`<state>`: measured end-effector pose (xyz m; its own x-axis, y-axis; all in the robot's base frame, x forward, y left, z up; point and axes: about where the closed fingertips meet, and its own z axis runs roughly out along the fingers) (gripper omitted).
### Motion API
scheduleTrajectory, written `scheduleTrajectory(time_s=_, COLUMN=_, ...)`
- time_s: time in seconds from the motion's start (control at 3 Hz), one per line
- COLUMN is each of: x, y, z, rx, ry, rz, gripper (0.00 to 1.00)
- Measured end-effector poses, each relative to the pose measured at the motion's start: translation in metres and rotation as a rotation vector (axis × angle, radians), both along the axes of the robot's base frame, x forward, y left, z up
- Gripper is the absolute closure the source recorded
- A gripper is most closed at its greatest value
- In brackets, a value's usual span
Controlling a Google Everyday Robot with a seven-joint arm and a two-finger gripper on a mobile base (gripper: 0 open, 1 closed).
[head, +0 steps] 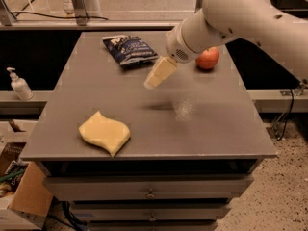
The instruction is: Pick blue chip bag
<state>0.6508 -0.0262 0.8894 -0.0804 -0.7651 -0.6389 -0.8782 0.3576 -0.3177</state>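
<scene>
Blue chip bag [130, 49] is laid at the far edge of the table [216, 129]. The gripper [150, 84] is held just beside the bag's near-right corner, apart from it; whether it is spread or pressed together cannot be told. A red apple [208, 58] is seen to the right, and a yellow sponge [104, 132] well apart at front-left.

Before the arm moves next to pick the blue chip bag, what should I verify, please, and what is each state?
1. The blue chip bag lies in view on the table: ok.
2. The end effector is over the bag: not ok, it hangs beside it, nearer the camera.
3. The apple and sponge are off the path: ok.
4. The bag is held: not ok.
</scene>
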Motion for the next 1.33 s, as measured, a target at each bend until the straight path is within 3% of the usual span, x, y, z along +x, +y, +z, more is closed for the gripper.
scheduleTrajectory(time_s=0.67, x=0.093, y=0.042, z=-0.011, rx=0.036, ry=-0.037, rz=-0.024, gripper=0.0)
scheduleTrajectory(time_s=1.0, x=0.122, y=0.064, z=-0.022, rx=0.019, ry=-0.044, rz=-0.028, gripper=0.0)
scheduleTrajectory(time_s=1.33, x=0.135, y=0.073, z=-0.032, rx=0.007, ry=-0.042, rz=-0.038, gripper=0.18)
